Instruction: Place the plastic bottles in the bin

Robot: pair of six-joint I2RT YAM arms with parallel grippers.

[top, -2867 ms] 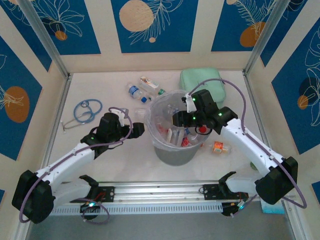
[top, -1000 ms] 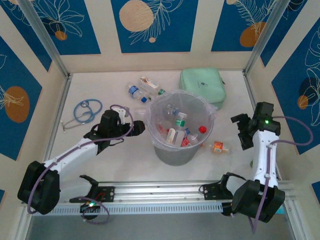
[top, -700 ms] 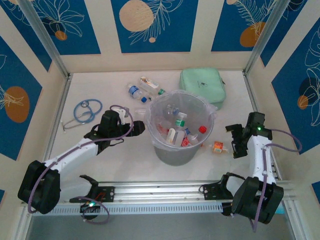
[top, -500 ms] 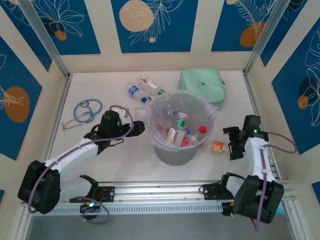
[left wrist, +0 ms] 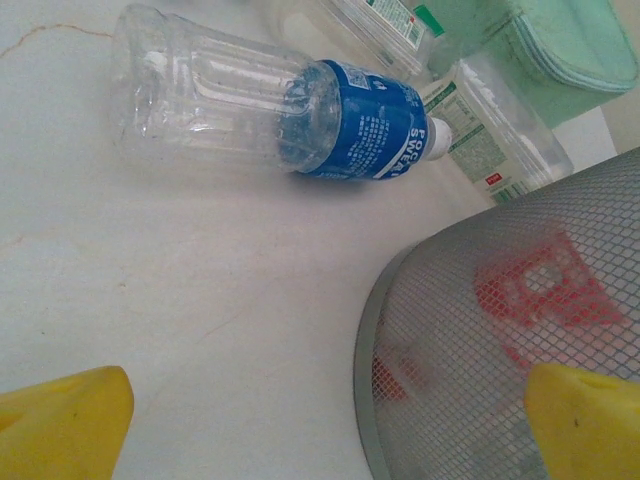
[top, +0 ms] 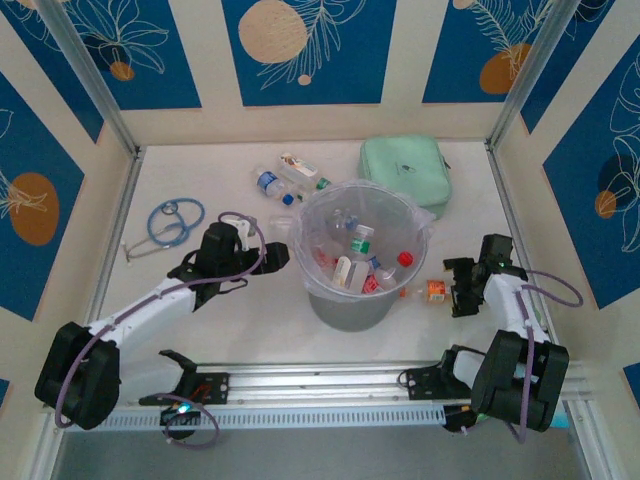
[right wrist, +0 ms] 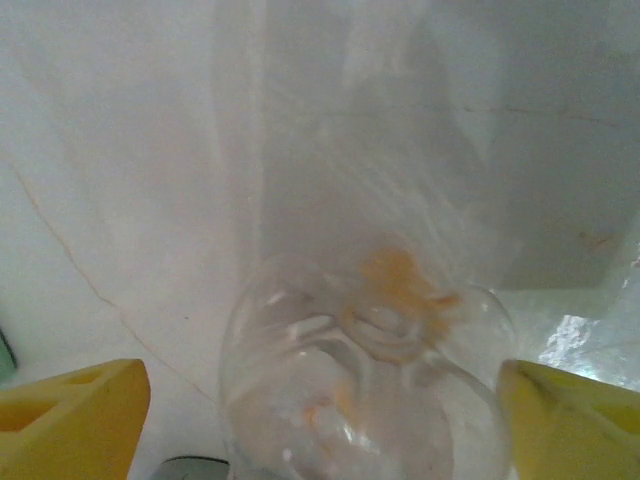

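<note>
Leftmost, a blue stethoscope (top: 172,222) is seen lying on the white table (top: 250,330), well apart from everything else.

Next, the left gripper (top: 278,257) is held low near the left side of the bin (top: 352,305). From the left wrist view its jaws are noted as spread wide, with nothing gripped. Bare table and the bin's grey mesh wall (left wrist: 480,330) are seen between the yellow fingertips (left wrist: 65,420). A red label is made out through the mesh.

Beyond that gripper, a blue-labelled bottle (left wrist: 280,115) is found lying on its side on the table, outside the bin, with its cap pointed toward the mint-green pouch (top: 405,165). A green-and-white-labelled bottle (left wrist: 487,142) is seen just beside that cap, also on the table.

At centre, the bin stands upright, lined with a clear bag. Several bottles are already inside it, a red cap (top: 404,258) and a green label (top: 362,232) among them. The pouch lies flat behind the bin, at its far right.

Right of the bin, an orange-labelled bottle (top: 432,291) lies on the table, close to the bin's wall. The right gripper (top: 457,287) is set low at this bottle. In the right wrist view the bottle's clear base (right wrist: 370,380) is seen between the parted jaws. Whether the pads touch it cannot be told.
</note>
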